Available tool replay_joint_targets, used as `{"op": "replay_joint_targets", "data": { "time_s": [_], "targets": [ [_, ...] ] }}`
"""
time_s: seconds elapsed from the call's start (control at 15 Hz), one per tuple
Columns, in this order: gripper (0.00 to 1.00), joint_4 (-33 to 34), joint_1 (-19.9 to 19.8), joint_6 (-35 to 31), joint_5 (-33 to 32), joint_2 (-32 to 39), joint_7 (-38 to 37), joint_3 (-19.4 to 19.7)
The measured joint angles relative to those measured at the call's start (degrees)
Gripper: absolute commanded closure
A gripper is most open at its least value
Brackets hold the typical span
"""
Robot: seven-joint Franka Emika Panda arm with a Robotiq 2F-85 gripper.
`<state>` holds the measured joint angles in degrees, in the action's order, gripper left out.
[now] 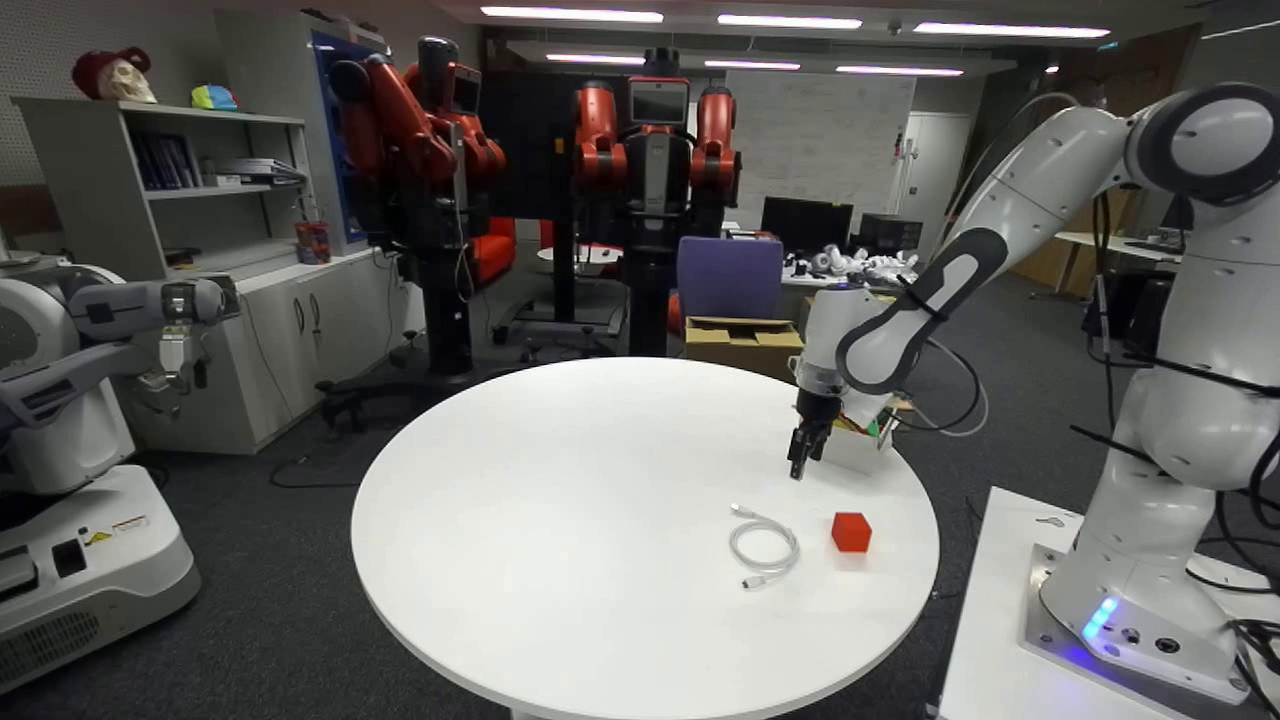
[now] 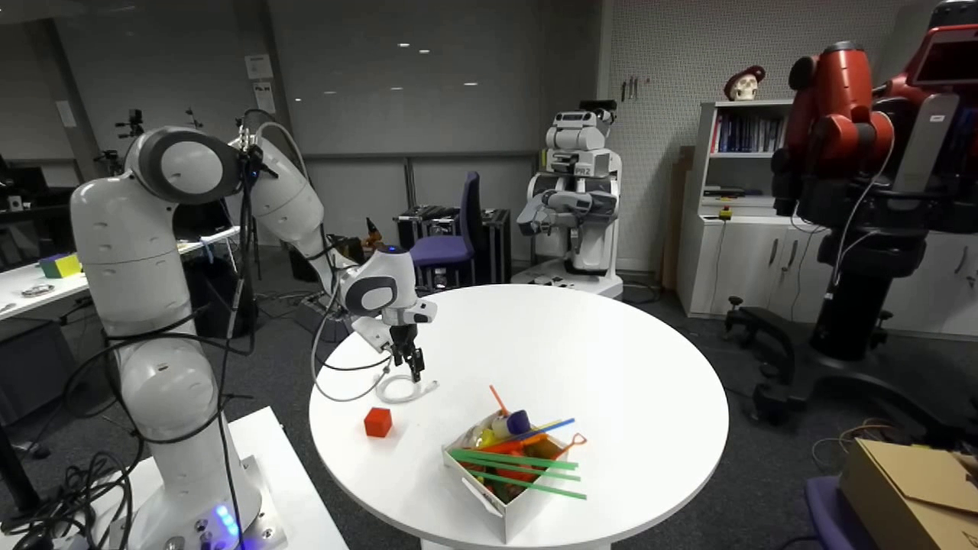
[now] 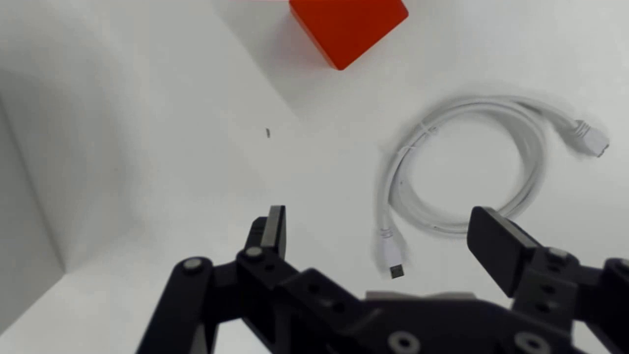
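Your one gripper [image 3: 377, 221] hung released and spread wide above the tabletop [image 1: 560, 500]. Near it lay one coiled white cable [image 3: 385, 200], one red cube [image 1: 851, 532] beside that, and one filled box [image 2: 527, 515].

In an exterior view, the table [image 1: 560, 540] bears a cable [image 1: 795, 550] left of a cube [image 1: 851, 532], a box [image 1: 858, 454] behind.

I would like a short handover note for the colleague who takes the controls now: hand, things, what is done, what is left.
Black robot hand: open, empty, above the round white table.
Coiled white cable: on the table, near the hand.
Bright red cube: on the table, beside the cable, not touching it.
Done: hand stands open near the cable.
Left: any gripping; neither cable nor cube is held.
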<state>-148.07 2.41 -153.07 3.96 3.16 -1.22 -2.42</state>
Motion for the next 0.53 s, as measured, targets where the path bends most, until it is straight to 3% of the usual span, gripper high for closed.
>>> {"op": "replay_joint_targets", "data": {
  "time_s": [0.2,0.53],
  "targets": [
    [0.00,3.71,-0.05,2.21,4.29,4.77,7.32,-1.09],
    [0.00,8.11,-0.15,4.04,0.63,11.03,9.26,-0.91]
  ]
}}
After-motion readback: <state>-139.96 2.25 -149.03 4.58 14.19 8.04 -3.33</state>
